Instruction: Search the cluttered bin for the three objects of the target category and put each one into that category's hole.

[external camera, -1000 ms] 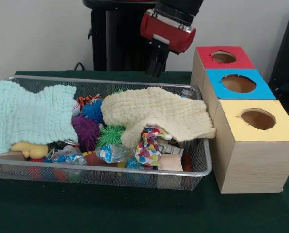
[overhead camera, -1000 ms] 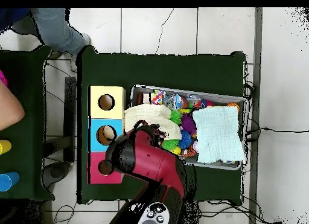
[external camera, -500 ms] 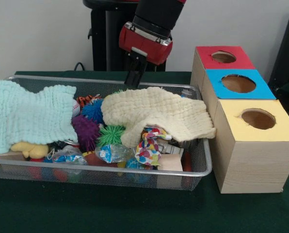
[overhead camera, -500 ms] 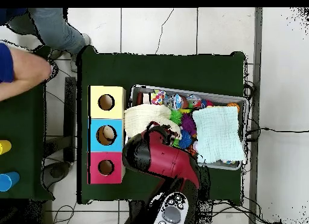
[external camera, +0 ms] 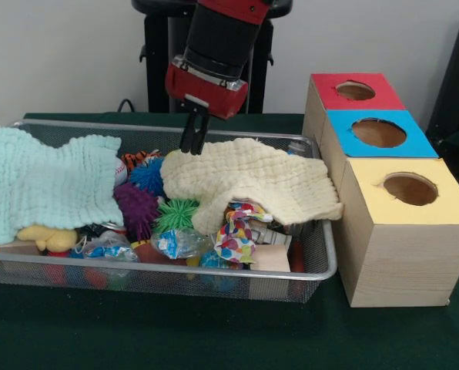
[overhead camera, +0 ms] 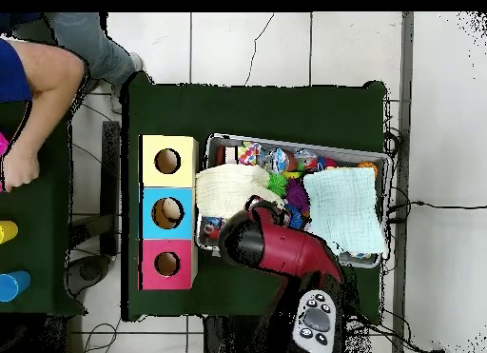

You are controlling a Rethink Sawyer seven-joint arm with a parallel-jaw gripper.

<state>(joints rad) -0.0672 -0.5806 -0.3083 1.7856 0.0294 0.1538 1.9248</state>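
One gripper over the wire bin
Its fingers look pressed together and hold nothing, at the far edge of the cream cloth. Spiky balls lie left of this cloth; the box with three holes stands right of the bin.

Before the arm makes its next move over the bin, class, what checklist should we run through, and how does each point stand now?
1. Claw over the bin, above the far edge of the cream cloth: ok.
2. Claw empty: ok, nothing hangs from it.
3. Claw open or shut: cannot tell; the tips look close together.
4. Bin contents exposed: not ok; the cream cloth and the light blue cloth hide much of the mesh bin.
5. Red hole, blue hole and yellow hole unblocked: ok.
6. Person's arm away from the bin: ok, it is at the side table.
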